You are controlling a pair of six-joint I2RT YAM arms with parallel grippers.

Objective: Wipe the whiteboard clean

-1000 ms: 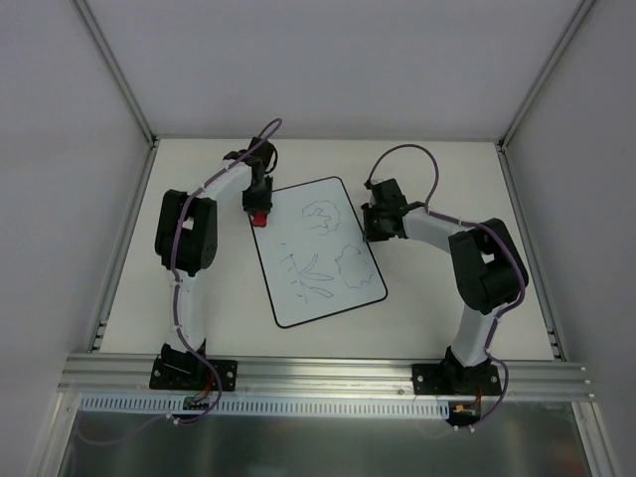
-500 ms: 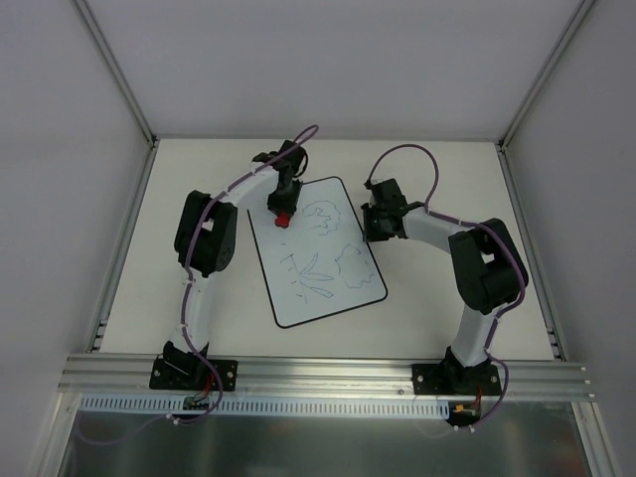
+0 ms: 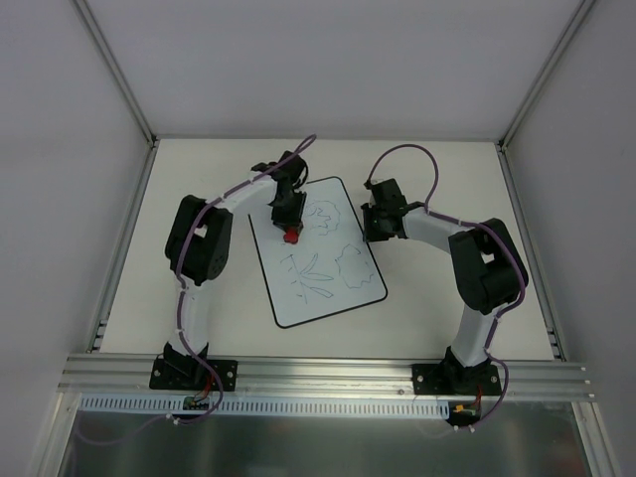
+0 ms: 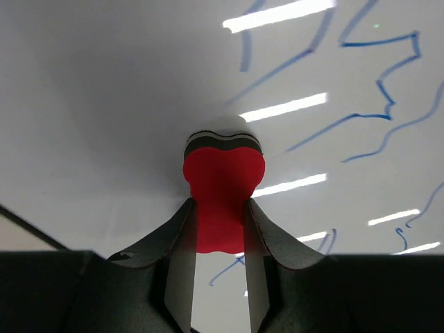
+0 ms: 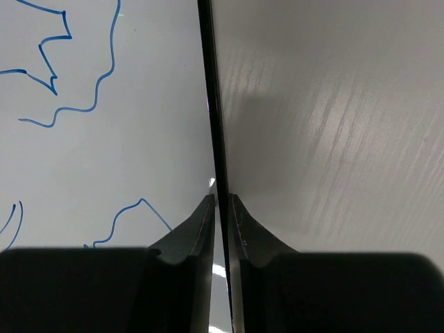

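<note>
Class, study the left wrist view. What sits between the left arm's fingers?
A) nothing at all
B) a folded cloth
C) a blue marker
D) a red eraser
D: the left fingers are shut on a red eraser, whose dark end points at the whiteboard with its blue doodles.

Bright even light, whiteboard (image 4: pixel 104 90) glare streaks

A pale table (image 3: pixel 422 323) meets an aluminium rail (image 3: pixel 328 376).
</note>
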